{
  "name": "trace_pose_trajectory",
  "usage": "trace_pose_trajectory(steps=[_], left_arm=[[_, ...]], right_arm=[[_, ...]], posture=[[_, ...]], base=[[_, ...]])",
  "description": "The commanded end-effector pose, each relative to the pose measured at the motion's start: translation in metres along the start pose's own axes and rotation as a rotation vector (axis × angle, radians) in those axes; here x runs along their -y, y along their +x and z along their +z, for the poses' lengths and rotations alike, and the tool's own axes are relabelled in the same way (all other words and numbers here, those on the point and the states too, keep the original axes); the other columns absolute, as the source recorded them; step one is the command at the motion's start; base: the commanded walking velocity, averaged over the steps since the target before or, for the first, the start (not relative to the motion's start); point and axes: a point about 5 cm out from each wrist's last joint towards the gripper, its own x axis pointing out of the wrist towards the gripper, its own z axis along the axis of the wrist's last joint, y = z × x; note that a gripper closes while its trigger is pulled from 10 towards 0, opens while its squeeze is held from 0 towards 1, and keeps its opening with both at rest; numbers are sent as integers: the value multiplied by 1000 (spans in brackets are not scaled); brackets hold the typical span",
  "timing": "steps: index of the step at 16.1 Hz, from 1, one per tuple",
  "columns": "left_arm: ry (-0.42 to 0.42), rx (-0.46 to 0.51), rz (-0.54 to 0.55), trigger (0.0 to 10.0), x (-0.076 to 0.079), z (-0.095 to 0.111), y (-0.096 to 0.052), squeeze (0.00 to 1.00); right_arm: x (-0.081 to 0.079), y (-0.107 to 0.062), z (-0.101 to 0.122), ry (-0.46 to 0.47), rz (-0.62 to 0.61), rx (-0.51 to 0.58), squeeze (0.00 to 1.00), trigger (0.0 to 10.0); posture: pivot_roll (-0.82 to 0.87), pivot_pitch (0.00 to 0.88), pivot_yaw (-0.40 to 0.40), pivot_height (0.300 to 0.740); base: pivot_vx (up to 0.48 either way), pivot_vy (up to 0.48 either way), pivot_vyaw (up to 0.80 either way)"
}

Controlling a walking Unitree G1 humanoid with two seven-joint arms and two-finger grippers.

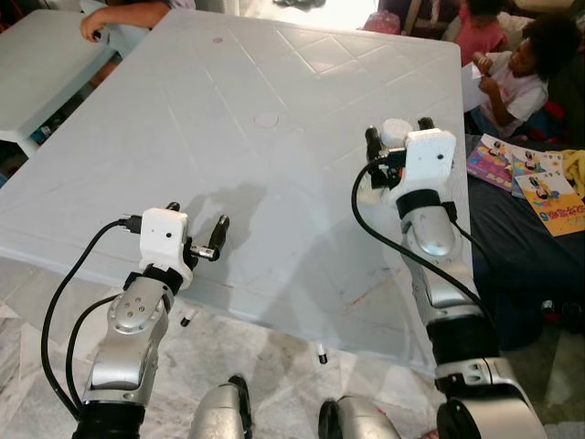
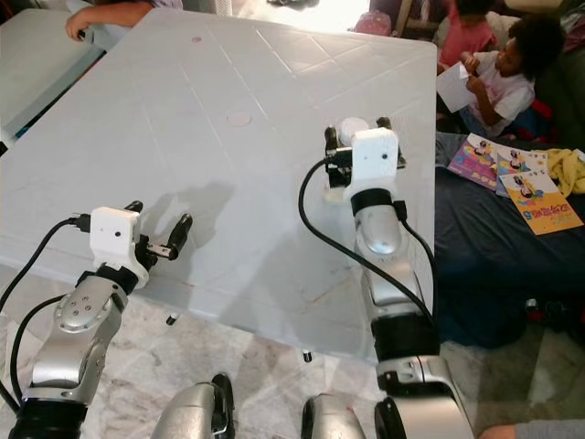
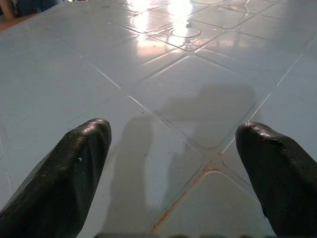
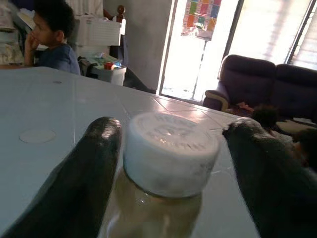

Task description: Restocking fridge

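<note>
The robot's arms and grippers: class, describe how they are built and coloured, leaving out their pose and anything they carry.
Both arms are jointed silver metal segments with black bands. Each wrist carries a white boxy housing, and thick black cables loop from it back along the arm. The left gripper and the right gripper each end in two long black fingers with rounded, faintly ribbed tips. No markings are legible.

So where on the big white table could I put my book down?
Nearly all of the white plastic table is bare: the whole middle and far side beyond the open left gripper. The busy spot is its right edge, where the right gripper brackets a white-capped jar.
</note>
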Motion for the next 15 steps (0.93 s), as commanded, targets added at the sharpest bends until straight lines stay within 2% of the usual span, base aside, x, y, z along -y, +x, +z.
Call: trace_pose_trajectory(steps=[1, 4, 8, 10, 12, 15], left_arm=[[16, -3, 0, 10000, -1, 2, -1, 0], [22, -5, -4, 10000, -1, 2, 0, 0], [27, -18, -6, 10000, -1, -1, 2, 0], [31, -21, -8, 10000, 0, -2, 2, 0], [50, -18, -7, 10000, -2, 1, 4, 0], [68, -18, 5, 10000, -8, 4, 5, 0]], right_arm=[[0, 2, 0, 20, 1, -9, 0, 941], [0, 2, 3, 42, 3, -16, 0, 1137], [0, -2, 5, 60, 7, -34, 0, 588], [5, -5, 1, 62, -8, -57, 0, 0], [14, -10, -1, 74, -26, -83, 0, 0], [15, -18, 6, 106, -30, -87, 0, 0]], posture=[[-3, 181, 16, 740], [-8, 178, 17, 740], [-14, 173, 13, 740], [-12, 170, 10, 740], [-12, 170, 7, 740], [-16, 173, 7, 740]], base=[[0, 0, 0], [0, 0, 0], [0, 0, 0], [0, 0, 0], [0, 0, 0], [0, 0, 0]])
